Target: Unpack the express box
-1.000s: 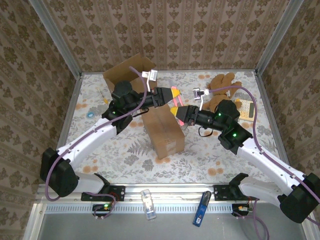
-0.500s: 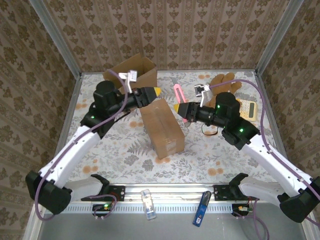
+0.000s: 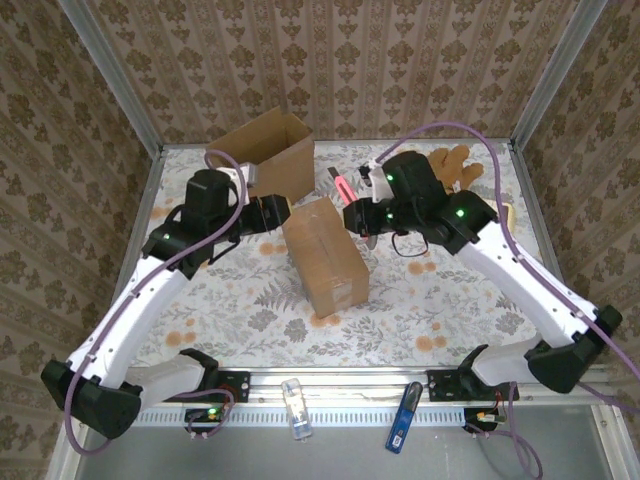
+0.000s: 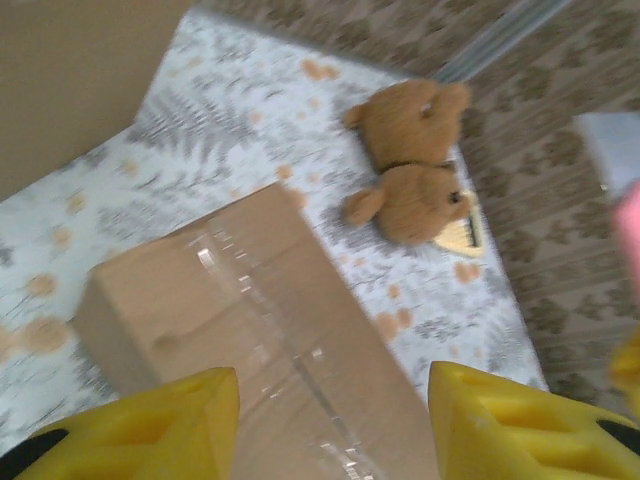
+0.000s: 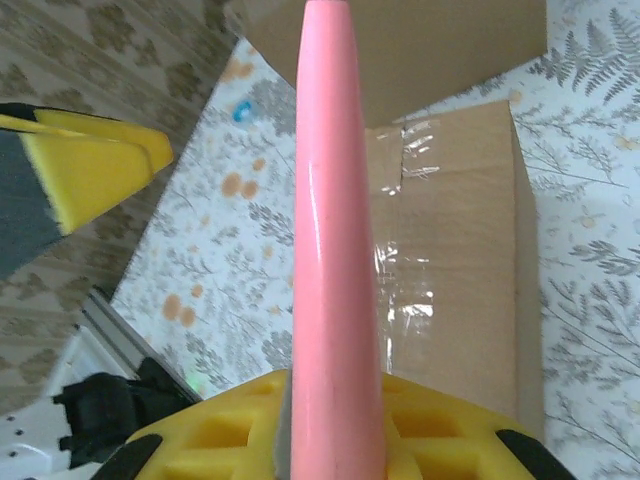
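I'm holding the right gripper (image 5: 335,430) clenched on a pink tool (image 5: 335,220), near the far end of the express box (image 3: 325,255). The box is sitting mid-tabletop (image 3: 440,310), tape (image 5: 400,260) unbroken. Left gripper (image 4: 330,420) is hanging released just above the box, jaws apart, gripping nothing. Risks imo: box isn't braced, so pressing the tool into the seam could be shoving or tipping it. Tool could be twisting in the pads. Arms are crowding each other, so a clash is possible.
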### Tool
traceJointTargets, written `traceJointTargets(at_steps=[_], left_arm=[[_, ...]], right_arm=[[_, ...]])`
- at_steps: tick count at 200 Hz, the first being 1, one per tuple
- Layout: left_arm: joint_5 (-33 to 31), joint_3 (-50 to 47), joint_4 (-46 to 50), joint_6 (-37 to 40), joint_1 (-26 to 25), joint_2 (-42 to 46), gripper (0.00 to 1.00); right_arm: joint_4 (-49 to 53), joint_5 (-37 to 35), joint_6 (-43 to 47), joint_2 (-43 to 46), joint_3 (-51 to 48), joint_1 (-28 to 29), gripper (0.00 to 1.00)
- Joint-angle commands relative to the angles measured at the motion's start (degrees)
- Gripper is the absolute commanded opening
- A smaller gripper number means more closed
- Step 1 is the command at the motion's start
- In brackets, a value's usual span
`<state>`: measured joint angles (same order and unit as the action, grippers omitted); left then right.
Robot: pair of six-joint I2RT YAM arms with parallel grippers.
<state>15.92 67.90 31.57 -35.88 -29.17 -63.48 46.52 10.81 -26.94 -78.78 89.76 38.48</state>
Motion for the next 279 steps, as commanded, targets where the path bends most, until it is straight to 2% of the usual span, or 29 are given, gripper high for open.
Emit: traceJointTargets(at_steps=[1, 69, 128, 164, 235, 279], left_arm=[[-3.6, 1.0, 6.1, 1.3, 0.8, -1.7, 0.5], [-2.6, -3.2, 2.5, -1.2, 1.7, -5.8, 0.47], [0.3, -6.9, -2.6, -3.9, 2.6, -7.8, 0.46], [2.6, -9.1, -6.1, -5.5, 2.6, -9.3, 0.44], [4.7, -11.3, -10.9, -6.9, 2.6, -12.1, 0.43], [5.5, -11.7, -12.1, -7.3, 2.6, -13.2, 0.46]], right_arm=[[14.6, -7.4, 5.0, -5.7, 8.7, 2.8, 0.0], [36.7, -19.1, 9.1, -24.0, 34.0, 8.6, 0.0], [45.1, -22.3, 9.5, -35.3, 48.3, 10.3, 0.0], [47.3, -22.8, 8.6, -39.8, 52.5, 10.8, 0.0], [46.2, -23.9, 7.2, -44.3, 53.2, 11.2, 0.0], [45.9, -24.7, 6.9, -46.0, 54.3, 11.0, 0.0]])
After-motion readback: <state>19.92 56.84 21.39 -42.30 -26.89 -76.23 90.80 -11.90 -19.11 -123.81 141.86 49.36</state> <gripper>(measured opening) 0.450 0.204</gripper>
